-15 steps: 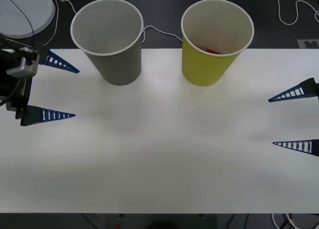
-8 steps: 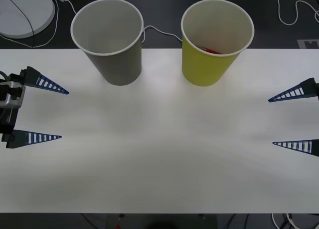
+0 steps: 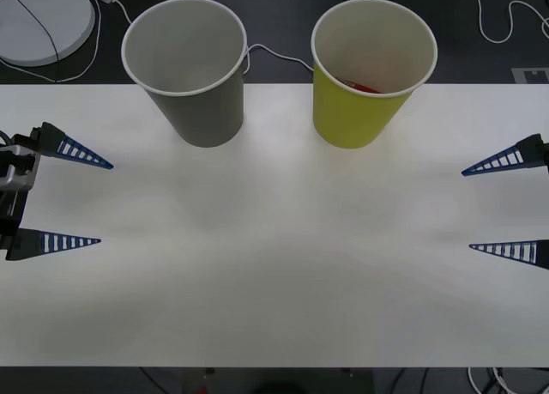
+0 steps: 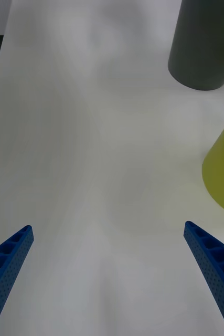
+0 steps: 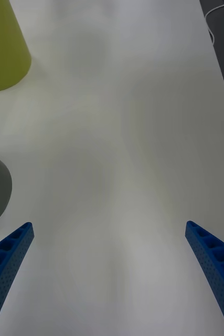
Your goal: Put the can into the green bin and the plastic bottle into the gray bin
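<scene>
White and smooth, the table (image 3: 283,265) runs wide under both arms, with a dark floor and some thin cables behind its far edge.

Inside the green bin (image 3: 360,111) a bit of red shows low against the near wall. That is likely the can (image 3: 362,87), already dropped in. It sits there because that is where the task wants it. I see no plastic bottle on the table, and the inside of the gray bin (image 3: 202,106) looks pale and bare from here (its bottom is hard to see, so I cannot be sure).

Both bins stand upright near the far edge of the table, side by side but not touching, the gray one toward the left end and the green one toward the right. They are shaped like big paper cups: wide at the top, narrow at the foot, with a rolled white rim. Their open mouths face up, so things can be dropped straight in.

The left gripper (image 3: 73,197) hangs over the table's left edge with its two fingers spread wide apart, holding nothing. The right gripper (image 3: 506,205) waits at the right edge, also spread wide and holding nothing. The fingers are blue, long and pointed, with little ribs like a ladder.
</scene>
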Controlling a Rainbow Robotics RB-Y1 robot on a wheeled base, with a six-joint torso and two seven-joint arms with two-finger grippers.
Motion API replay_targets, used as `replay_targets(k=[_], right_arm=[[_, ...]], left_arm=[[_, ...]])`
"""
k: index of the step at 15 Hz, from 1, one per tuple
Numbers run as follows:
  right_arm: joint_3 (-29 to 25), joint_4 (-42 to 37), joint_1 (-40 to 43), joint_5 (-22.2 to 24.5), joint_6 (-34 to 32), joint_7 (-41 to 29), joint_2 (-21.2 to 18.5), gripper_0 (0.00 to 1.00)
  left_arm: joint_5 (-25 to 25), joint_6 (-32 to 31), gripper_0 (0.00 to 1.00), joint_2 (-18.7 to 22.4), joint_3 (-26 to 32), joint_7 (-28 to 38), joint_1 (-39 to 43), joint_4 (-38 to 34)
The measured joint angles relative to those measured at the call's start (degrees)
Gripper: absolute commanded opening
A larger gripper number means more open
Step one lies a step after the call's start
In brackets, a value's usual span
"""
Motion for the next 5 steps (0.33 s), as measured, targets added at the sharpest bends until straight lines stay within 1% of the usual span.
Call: replay_targets(k=[5], right_arm=[[0.0, 0.0, 0.0, 0.0, 0.0, 0.0, 0.0, 1.00]], left_arm=[[0.0, -0.3, 1.00, -0.4, 0.0, -0.2, 0.0, 0.0]])
